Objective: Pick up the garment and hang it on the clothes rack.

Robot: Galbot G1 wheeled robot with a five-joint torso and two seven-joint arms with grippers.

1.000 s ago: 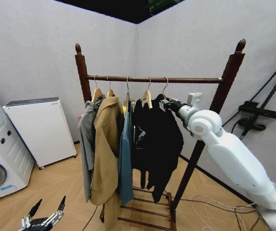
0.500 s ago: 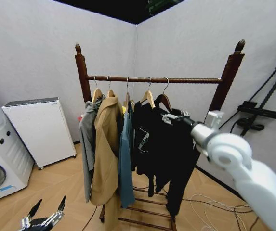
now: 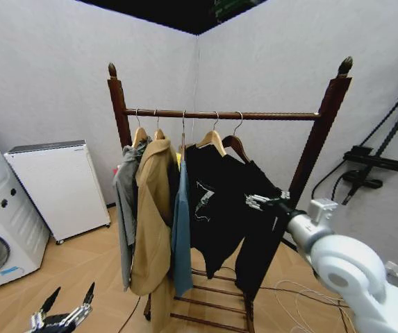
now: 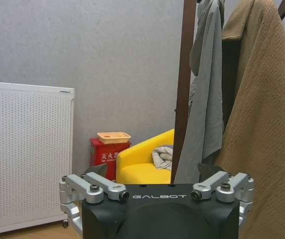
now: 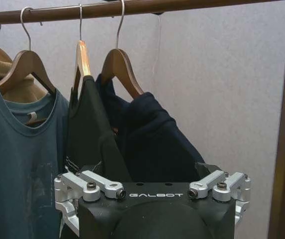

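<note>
One garment — matte black | right gripper open beside its sleeve

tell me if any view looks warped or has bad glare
Head view: wide-angle bend, the clothes rack posts lean outward; light is even, no glare, with the garment dark and low in detail by the right gripper. Right wrist view: soft shadows on the wall, no glare. Left wrist view: straight lines, flat light over the left gripper.
</note>
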